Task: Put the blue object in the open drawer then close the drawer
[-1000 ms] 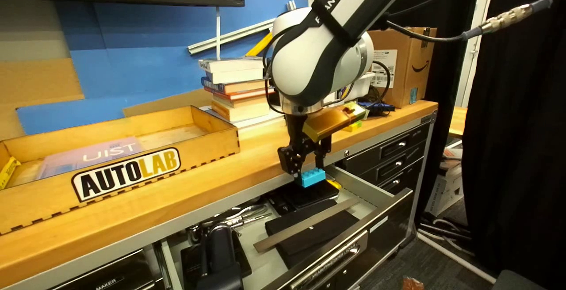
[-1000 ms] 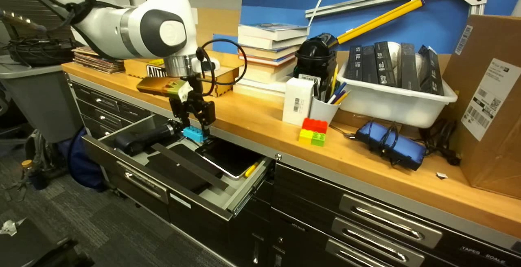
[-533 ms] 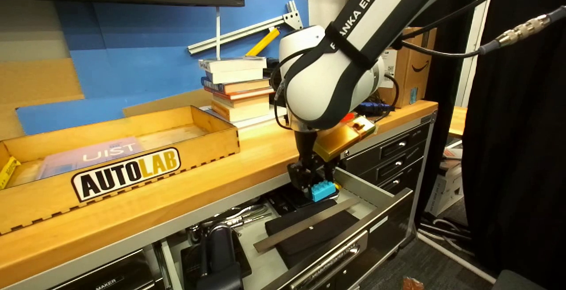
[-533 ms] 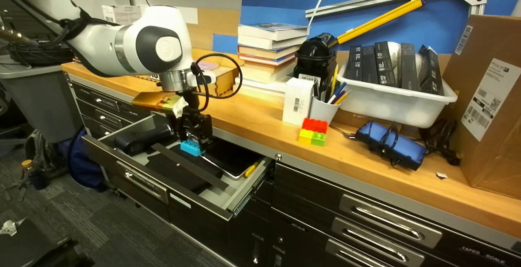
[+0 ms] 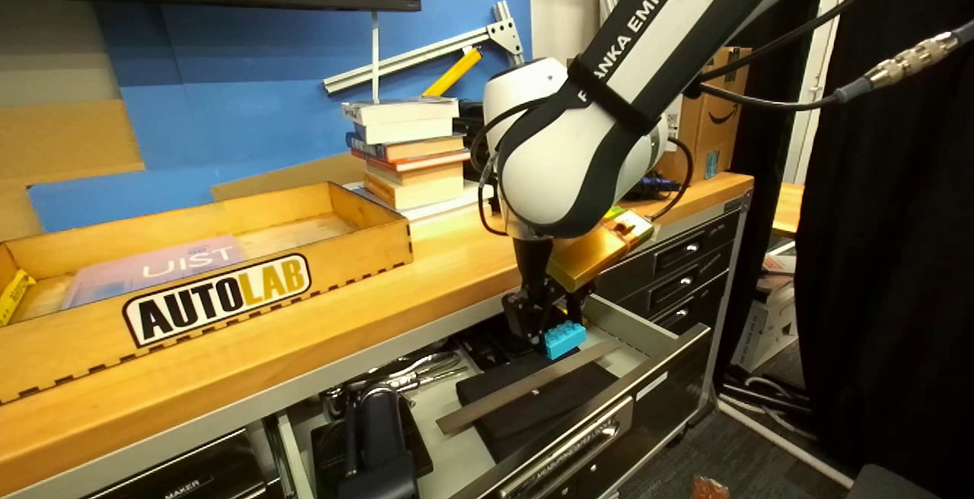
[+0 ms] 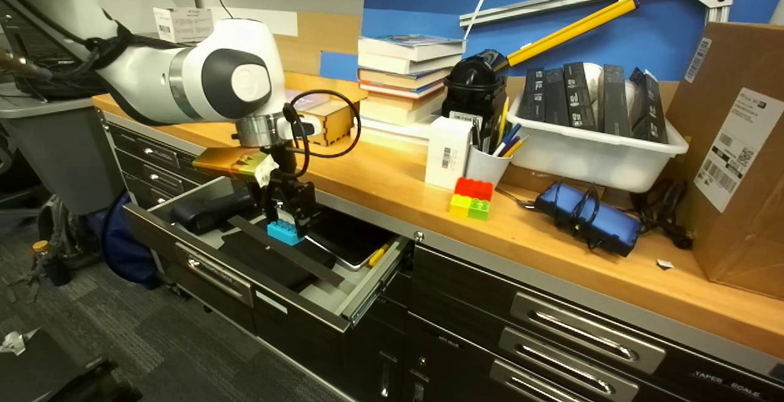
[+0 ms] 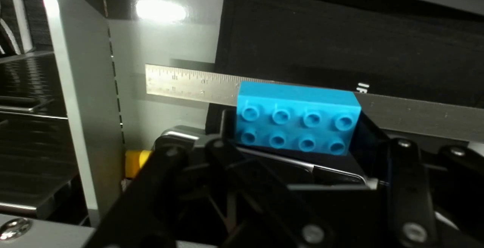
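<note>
Endwise, jaws clamp the blue block point(image 7: 297, 118) (smooth, studded) over the metal drawer point(image 6: 306, 320).

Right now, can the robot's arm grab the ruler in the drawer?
Probably not: its pincer is full, gripping the blue brick. But the drawer is open and the ruler lies close by, so with the brick let go, it might.
</note>
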Robot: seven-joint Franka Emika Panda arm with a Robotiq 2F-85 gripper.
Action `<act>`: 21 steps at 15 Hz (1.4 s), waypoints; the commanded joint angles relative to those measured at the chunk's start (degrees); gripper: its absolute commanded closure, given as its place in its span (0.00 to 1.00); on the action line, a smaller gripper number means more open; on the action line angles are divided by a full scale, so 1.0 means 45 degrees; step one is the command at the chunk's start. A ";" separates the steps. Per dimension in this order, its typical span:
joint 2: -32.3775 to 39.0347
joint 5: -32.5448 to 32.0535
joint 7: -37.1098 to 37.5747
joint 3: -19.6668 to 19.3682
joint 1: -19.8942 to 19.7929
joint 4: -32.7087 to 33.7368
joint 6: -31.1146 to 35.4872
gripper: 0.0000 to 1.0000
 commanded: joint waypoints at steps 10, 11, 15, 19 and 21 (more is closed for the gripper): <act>-0.0427 0.1808 -0.0553 0.0185 -0.0108 0.0338 -0.0402 0.00; -0.0619 0.2079 -0.0631 0.0150 -0.0160 0.0400 -0.0484 0.00; -0.1969 0.2635 -0.0792 -0.0248 -0.0605 0.0710 -0.1793 0.00; -0.3174 0.2191 -0.0605 -0.0759 -0.1324 0.0520 -0.3362 0.00; -0.3369 0.2481 -0.0753 -0.0977 -0.1609 0.0245 -0.4139 0.00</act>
